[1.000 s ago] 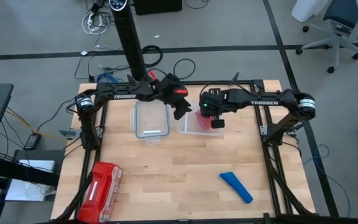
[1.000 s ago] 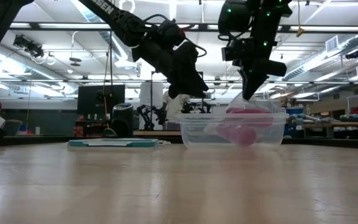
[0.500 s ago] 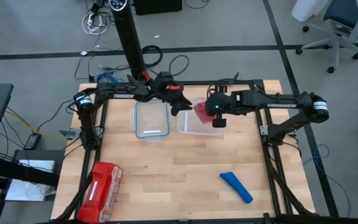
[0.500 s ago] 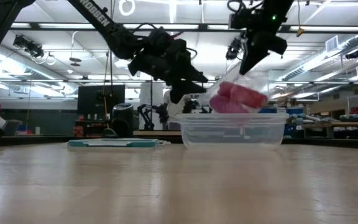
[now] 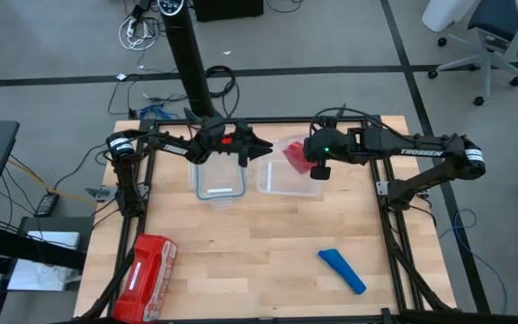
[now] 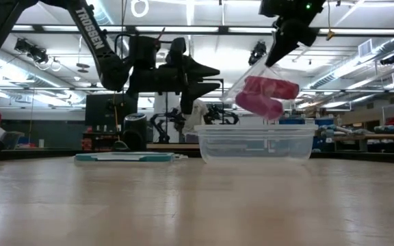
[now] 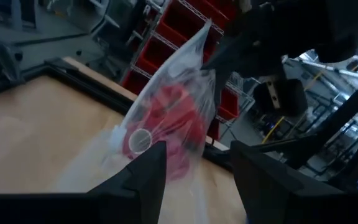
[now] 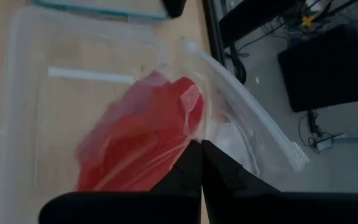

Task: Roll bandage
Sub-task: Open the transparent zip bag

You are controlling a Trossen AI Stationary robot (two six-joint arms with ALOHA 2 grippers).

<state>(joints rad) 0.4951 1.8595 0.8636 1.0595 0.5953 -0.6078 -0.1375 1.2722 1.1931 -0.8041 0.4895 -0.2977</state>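
The right gripper [image 5: 304, 158], pinched on a clear bag [image 6: 262, 85] of red rolls, holds it above the tub [image 5: 281, 184] at the bench's far edge, apparently lifting it out; the left gripper [image 5: 263, 151] gapes beside it, while the bandage [image 5: 342, 270] lies untouched near the front right corner.

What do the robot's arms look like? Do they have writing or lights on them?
Both are dark, thin and jointed. The right arm has white TROSSEN lettering and a small green light near the right gripper. The left arm has red parts near the left gripper.
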